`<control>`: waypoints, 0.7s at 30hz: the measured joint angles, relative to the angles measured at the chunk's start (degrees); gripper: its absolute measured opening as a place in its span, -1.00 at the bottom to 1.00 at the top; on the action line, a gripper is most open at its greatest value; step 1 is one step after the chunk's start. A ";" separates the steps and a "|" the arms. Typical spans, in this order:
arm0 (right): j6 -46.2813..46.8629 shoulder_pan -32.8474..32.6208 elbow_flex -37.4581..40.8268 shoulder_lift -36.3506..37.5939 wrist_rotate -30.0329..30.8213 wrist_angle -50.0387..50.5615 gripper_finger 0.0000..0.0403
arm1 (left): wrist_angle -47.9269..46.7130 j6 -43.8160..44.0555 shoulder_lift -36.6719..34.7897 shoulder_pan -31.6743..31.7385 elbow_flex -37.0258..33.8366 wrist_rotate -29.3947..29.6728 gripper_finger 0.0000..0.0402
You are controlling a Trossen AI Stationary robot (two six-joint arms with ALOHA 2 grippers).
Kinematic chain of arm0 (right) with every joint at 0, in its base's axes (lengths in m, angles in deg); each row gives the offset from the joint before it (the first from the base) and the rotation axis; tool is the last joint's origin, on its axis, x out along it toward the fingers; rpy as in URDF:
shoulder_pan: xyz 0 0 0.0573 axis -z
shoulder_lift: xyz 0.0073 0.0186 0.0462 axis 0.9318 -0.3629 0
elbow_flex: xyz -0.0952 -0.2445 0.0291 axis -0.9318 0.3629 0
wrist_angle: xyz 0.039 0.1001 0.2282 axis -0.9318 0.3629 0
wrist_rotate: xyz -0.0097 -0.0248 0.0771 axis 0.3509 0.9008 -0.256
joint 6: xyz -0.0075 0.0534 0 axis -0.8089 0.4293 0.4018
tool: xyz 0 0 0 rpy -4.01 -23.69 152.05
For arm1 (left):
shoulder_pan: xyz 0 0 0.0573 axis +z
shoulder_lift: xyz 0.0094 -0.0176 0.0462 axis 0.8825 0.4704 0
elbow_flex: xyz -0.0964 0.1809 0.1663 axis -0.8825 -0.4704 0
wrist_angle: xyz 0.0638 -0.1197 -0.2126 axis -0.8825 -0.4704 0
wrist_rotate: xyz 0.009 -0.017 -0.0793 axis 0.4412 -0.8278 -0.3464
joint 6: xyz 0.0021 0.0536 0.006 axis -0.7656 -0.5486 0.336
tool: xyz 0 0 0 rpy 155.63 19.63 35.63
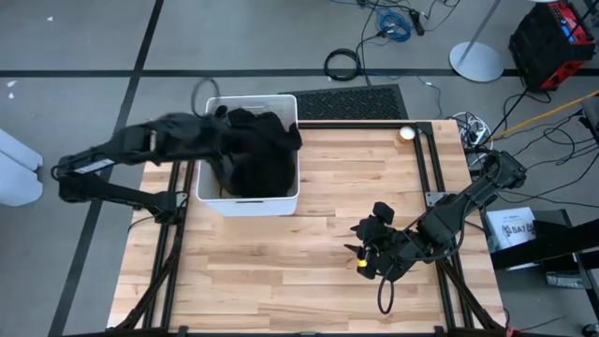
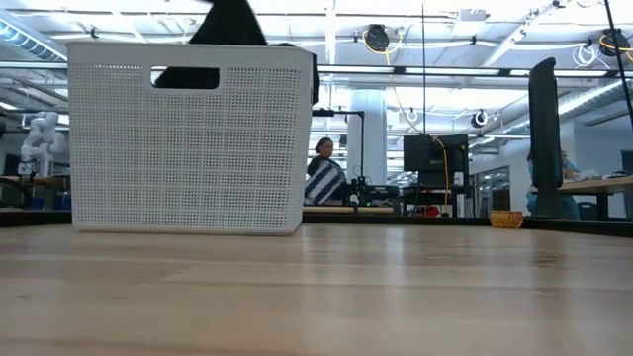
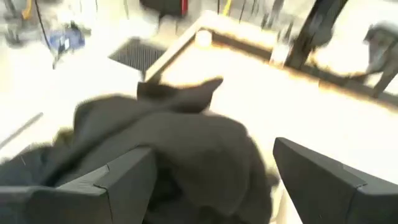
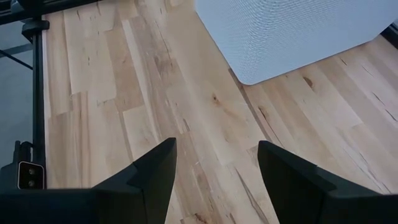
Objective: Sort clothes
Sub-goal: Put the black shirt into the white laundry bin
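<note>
Left gripper (image 3: 211, 180), jaws wide over the clothes (image 1: 251, 150) heaped in the bin (image 1: 245, 202): lift clear without snagging fabric; right gripper (image 4: 214, 168), jaws apart, empty above the table (image 1: 309, 262).

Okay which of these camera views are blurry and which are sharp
Left wrist view: motion-blurred, the dark clothes and table smeared. Right wrist view: sharp wood grain on the table. Low view: crisp white bin, bright ceiling lights behind it.
</note>
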State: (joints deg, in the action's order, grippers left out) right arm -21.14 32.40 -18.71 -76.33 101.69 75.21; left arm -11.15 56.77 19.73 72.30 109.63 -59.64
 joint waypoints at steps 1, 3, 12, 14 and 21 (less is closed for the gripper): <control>0.02 0.00 0.00 0.00 -0.02 0.03 0.05 | 0.70 -0.14 -0.16 0.01 1.39 0.06 0.61; 0.04 0.00 0.00 0.00 0.00 0.00 0.05 | 3.29 -1.45 -0.27 0.01 3.39 0.34 0.61; 0.17 0.00 0.00 0.00 0.00 0.00 0.05 | 6.76 -3.17 1.74 1.92 4.59 8.55 0.62; 0.17 0.00 0.00 0.00 0.00 0.00 0.05 | 7.65 -3.07 3.07 2.27 3.92 6.50 0.62; 0.17 0.00 0.00 -0.02 -0.02 -0.04 0.05 | 16.38 -3.93 8.18 2.28 -4.57 4.44 0.62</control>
State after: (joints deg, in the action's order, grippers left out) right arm -20.97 32.40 -18.71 -76.36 101.67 75.17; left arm 5.22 52.84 27.91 74.58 105.06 -55.19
